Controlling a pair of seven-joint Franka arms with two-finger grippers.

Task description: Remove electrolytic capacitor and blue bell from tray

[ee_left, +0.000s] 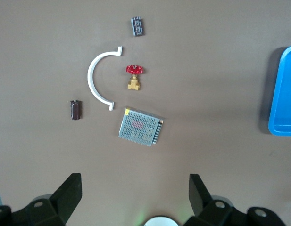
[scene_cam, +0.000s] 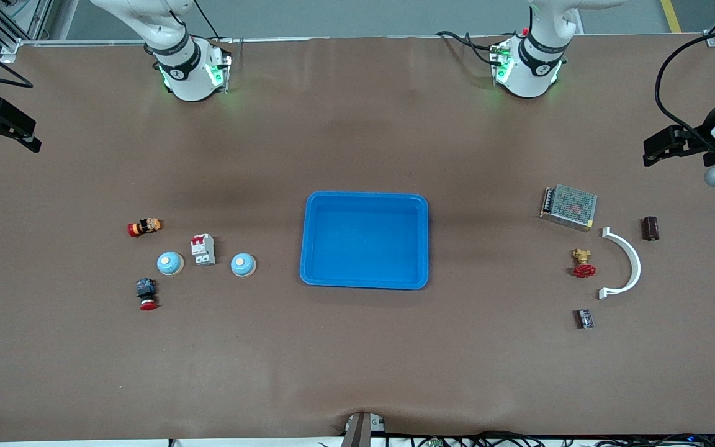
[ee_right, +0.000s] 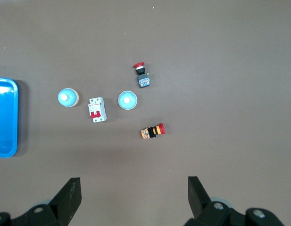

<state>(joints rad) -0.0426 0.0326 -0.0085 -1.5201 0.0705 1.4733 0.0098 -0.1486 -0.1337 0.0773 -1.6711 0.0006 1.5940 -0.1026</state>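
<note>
Nothing is left in the tray (scene_cam: 364,282); two blue bells (scene_cam: 170,263) (scene_cam: 243,265) and the dark capacitor (scene_cam: 650,228) lie on the bench. Left gripper (ee_left: 135,197) and right gripper (ee_right: 134,197) are held high above their ends, jaws wide, empty.

Blue tray, two blue bells and a dark capacitor on the counter.
The tray (scene_cam: 364,239) lies flat mid-counter, nothing seen inside. Two bells (scene_cam: 170,263) (scene_cam: 243,265) sit toward the right arm's end, a breaker between them. The capacitor (scene_cam: 650,228) lies toward the left arm's end.
</note>
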